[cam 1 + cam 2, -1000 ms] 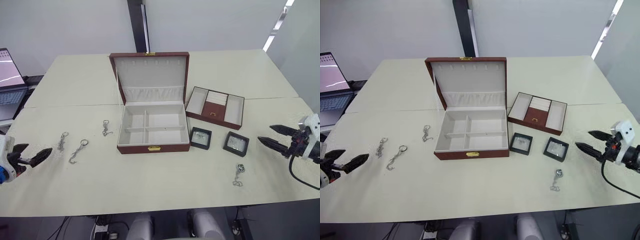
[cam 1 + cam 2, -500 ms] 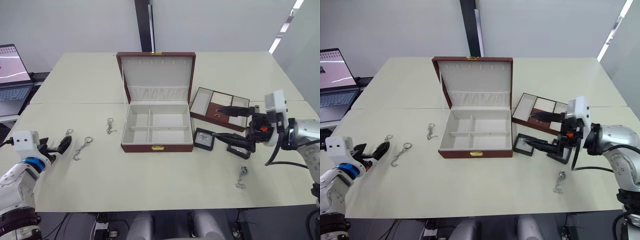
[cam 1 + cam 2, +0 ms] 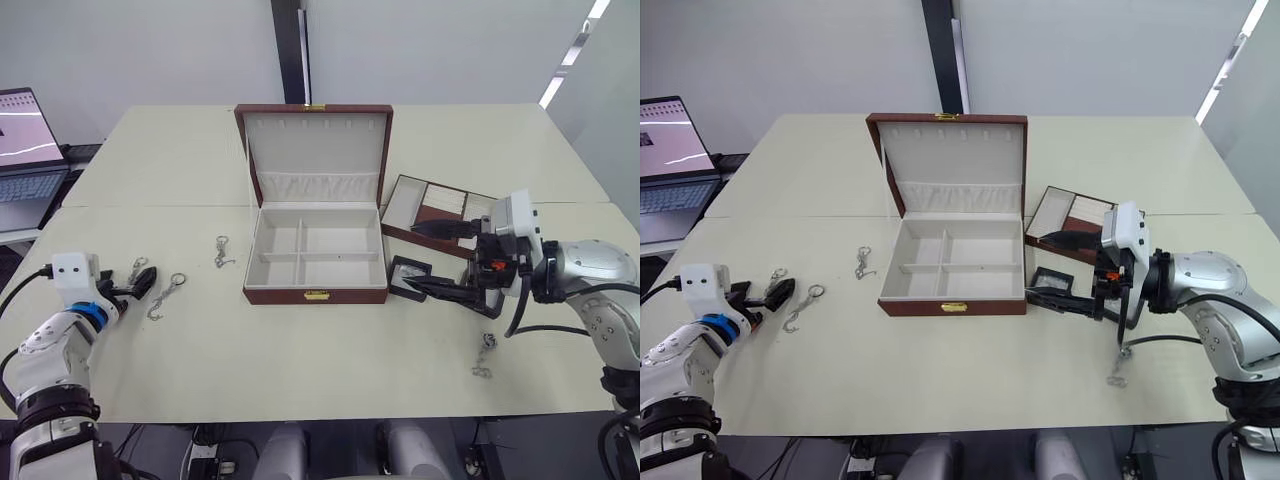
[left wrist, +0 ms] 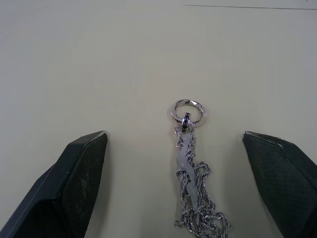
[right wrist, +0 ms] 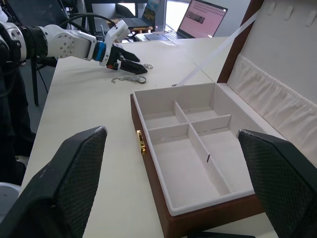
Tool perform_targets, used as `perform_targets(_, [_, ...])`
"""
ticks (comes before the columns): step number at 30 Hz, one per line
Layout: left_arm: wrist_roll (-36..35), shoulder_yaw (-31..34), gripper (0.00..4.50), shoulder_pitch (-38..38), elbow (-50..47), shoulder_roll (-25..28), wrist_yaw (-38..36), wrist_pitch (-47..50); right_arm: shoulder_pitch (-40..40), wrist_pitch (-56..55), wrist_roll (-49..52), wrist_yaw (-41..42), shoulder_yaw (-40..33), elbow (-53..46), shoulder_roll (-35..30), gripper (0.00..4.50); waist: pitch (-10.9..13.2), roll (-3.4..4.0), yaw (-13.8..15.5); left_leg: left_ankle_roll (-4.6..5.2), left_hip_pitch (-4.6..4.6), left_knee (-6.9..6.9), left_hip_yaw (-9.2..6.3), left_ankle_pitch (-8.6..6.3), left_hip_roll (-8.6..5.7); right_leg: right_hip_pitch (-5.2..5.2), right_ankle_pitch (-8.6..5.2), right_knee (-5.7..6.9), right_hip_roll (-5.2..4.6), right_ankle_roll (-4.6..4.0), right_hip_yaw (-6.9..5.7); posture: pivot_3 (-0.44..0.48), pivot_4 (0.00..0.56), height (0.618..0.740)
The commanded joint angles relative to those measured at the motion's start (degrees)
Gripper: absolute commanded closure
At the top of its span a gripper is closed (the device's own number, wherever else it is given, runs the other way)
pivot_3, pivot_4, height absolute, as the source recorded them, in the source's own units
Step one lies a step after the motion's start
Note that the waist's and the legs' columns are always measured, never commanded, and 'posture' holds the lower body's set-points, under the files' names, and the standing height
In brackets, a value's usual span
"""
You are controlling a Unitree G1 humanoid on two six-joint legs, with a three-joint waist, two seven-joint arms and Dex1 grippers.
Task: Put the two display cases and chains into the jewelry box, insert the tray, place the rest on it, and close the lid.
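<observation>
As my left gripper (image 4: 176, 148) has closed in, fingers spread around a silver chain (image 4: 190, 173), my right gripper (image 3: 425, 258), released, has neared the cream-lined jewelry box (image 3: 315, 255).

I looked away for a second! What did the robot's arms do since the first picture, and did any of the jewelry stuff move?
Both arms came in from the table's sides. The left gripper, open, now straddles a chain. The right gripper, open, hovers above the table, pointing toward the jewelry box. Nothing is held. The box, tray and other chains stayed put.

Both arms reach inward, left hand (image 4: 181, 163) and right hand (image 3: 433, 262) spread.
</observation>
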Motion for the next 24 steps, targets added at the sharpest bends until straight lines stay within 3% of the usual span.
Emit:
perform_targets(1, [0.6,-1.0,0.01,0.3,1.4,0.1,-0.9,-0.3,0.6,-1.4,-0.3,-0.1,-0.5,-0.9,0.2,0.02,0.0,0.0,0.0,0.0,0.0,0.0,0.0,0.0,0.0,0.0,0.0,0.0,0.0,0.0,0.0,0.0,0.15,0.74])
perform_targets(4, [0.5,-1.1,0.6,0.8,1.8,0.0,-1.0,-0.6,1.0,-1.4,-0.4,0.0,-0.3,-0.8,0.4,0.0,0.0,0.01,0.0,0.0,0.01,0.0,0.01,0.0,0.0,0.0,0.0,0.01,-0.01,0.0,0.01,0.0,0.15,0.74])
perform_targets(17, [0.1,-0.2,4.4,1.0,4.2,-0.1,-1.2,-3.6,0.5,-0.7,-0.5,-0.5,0.2,-1.4,0.3,0.0,0.0,0.03,-0.1,0.0,0.06,-0.01,0.02,0.0,0.02,0.01,0.0,0.02,0.0,0.0,0.01,0.0,0.15,0.74])
perform_targets(24, [-2.2,1.3,4.47,1.2,4.0,-0.7,-1.3,-4.7,-0.1,-0.3,-0.1,-0.6,0.2,-1.8,-0.1,0.0,0.0,0.03,-0.1,0.0,0.06,-0.01,0.02,0.0,0.02,0.01,0.0,0.03,0.0,0.0,0.01,0.0,0.15,0.74])
